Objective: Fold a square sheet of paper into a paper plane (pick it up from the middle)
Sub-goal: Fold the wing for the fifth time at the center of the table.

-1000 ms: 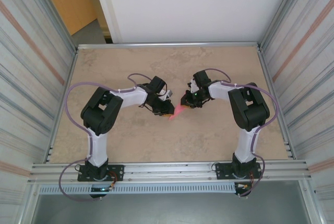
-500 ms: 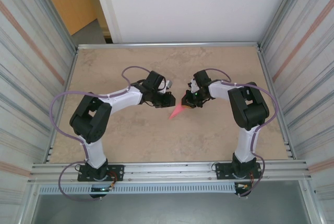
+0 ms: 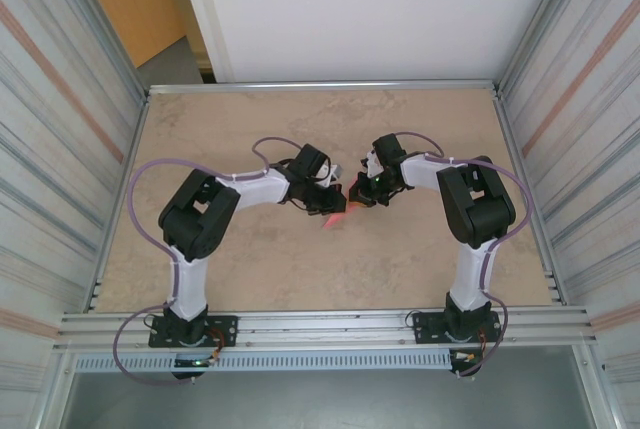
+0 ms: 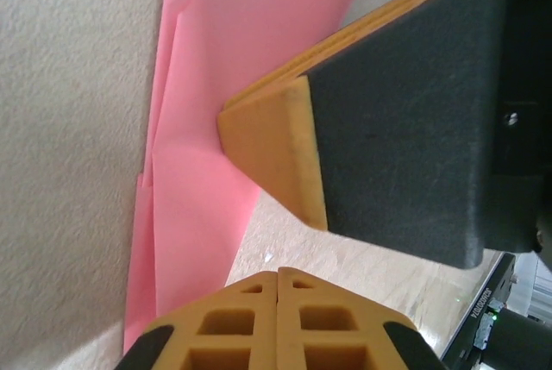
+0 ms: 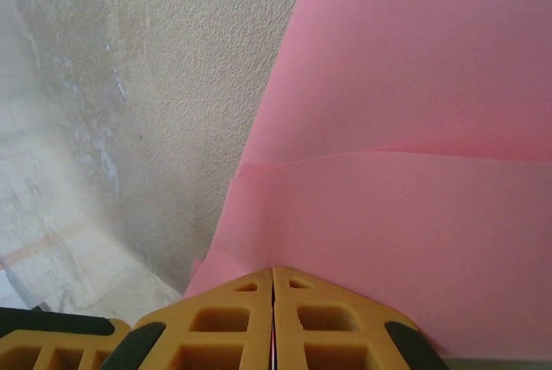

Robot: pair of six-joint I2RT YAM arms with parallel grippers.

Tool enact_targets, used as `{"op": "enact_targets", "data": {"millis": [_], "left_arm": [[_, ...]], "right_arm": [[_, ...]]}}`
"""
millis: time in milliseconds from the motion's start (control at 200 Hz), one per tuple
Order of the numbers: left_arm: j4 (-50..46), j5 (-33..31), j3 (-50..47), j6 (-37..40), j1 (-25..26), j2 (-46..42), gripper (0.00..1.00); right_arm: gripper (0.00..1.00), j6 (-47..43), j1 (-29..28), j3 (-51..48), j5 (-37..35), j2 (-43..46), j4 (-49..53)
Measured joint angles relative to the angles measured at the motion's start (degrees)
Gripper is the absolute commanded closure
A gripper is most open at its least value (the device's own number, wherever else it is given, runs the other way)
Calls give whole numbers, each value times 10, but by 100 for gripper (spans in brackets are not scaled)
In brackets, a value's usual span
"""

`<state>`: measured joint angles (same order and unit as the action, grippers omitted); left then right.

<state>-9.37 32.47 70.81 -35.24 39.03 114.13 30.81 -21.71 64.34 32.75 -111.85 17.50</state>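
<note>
The square sheet of paper (image 3: 333, 219) is pink and folded into a small, pointed, layered shape at the table's middle. Its creases and stacked edges show in the left wrist view (image 4: 194, 128) and the right wrist view (image 5: 397, 215). My right gripper (image 3: 352, 199) (image 5: 273, 271) is shut on the paper's edge, with a thin pink line in the seam of its jaws. Its orange fingers (image 4: 276, 154) touch the sheet. My left gripper (image 3: 337, 201) (image 4: 278, 273) is shut just beside the paper, tips over bare table, close to the right gripper.
The beige table (image 3: 250, 269) is boxed in by corrugated metal walls on the left (image 3: 60, 149) and right (image 3: 590, 149). A metal rail (image 3: 320, 324) with both arm bases runs along the near edge. Purple cables loop from each arm.
The left arm swung out and came back, bringing its gripper closer to the right gripper and the paper. Both grippers closed further. The paper stayed in place.
</note>
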Motion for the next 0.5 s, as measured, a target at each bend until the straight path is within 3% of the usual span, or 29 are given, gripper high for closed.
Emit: {"op": "enact_targets", "data": {"millis": [501], "left_arm": [[-20, -1, 27, 0, 0, 38, 95]], "right_arm": [[90, 0, 1, 3, 5, -4, 1]]}}
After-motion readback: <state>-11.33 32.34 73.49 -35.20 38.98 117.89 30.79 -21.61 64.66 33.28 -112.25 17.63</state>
